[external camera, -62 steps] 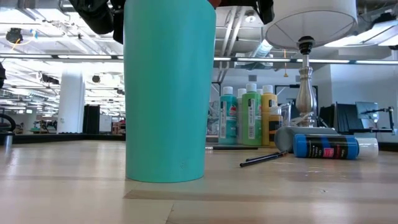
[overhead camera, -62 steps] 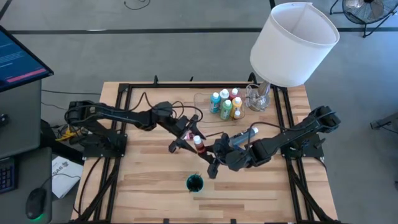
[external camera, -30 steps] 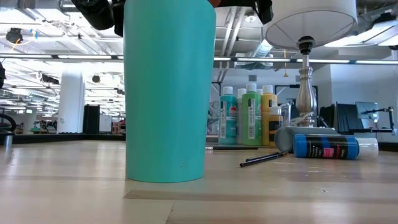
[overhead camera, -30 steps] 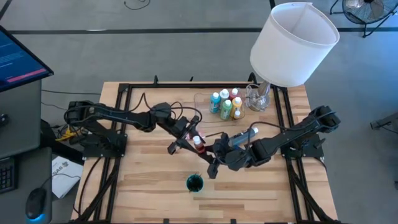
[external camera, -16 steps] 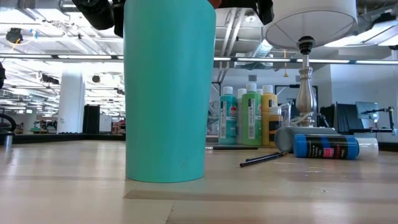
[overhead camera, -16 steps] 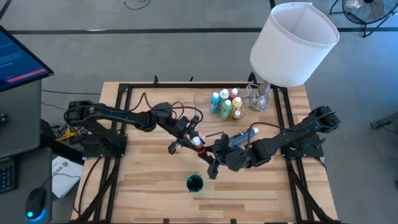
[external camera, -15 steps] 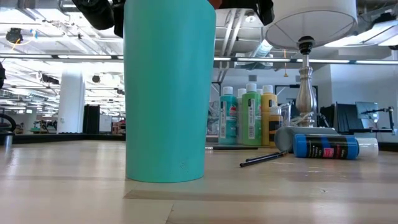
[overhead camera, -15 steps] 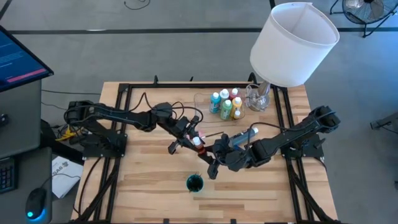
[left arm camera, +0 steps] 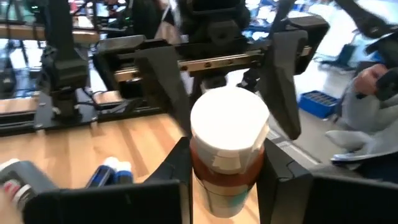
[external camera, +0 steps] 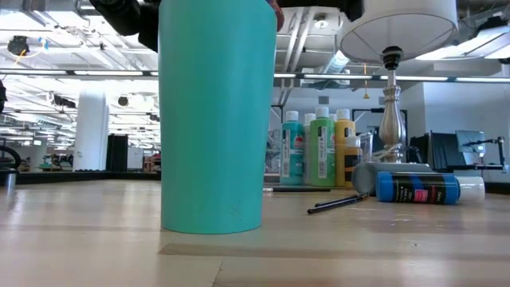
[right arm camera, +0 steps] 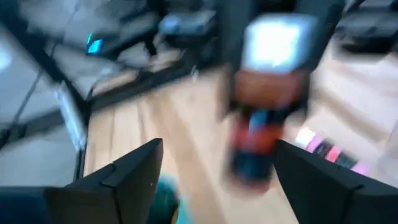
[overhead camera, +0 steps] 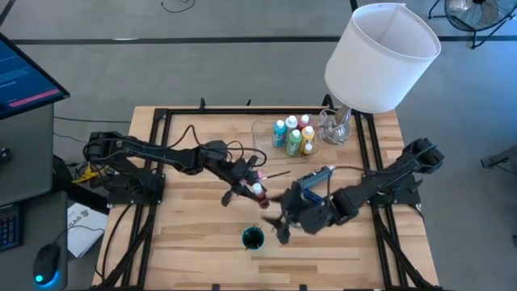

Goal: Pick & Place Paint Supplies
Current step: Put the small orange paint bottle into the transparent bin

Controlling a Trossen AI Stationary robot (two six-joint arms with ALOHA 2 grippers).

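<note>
Red paint in a white-capped bottle [overhead camera: 258, 192] hangs above the middle of the wooden surface [overhead camera: 194, 242], clamped in the fingers of the left gripper [overhead camera: 254, 187]. In the left wrist view those fingers press on both sides of the bottle [left arm camera: 227, 155], just under its cap, keeping it upright. The right gripper [overhead camera: 283, 225] sits just beside it, near the teal cup [overhead camera: 253, 238], and its fingers stand wide apart with nothing between them; from its own wrist camera the red bottle [right arm camera: 268, 112] shows ahead, clear of the fingers. The pose reads as a hand-over, with the bottle now carried by the left arm alone. Other supplies wait at the far side of the surface: teal, green, yellow and pink bottles [overhead camera: 292, 136] stand grouped in a clear tray [overhead camera: 260, 129] beside the base of a lamp [overhead camera: 380, 56]. A blue bottle [external camera: 418, 188] lies on its side, well apart from the cup, with a thin brush [external camera: 339, 203] just to the left of it. Whether the red bottle is bound for the tray or the cup cannot be told from this moment.
</note>
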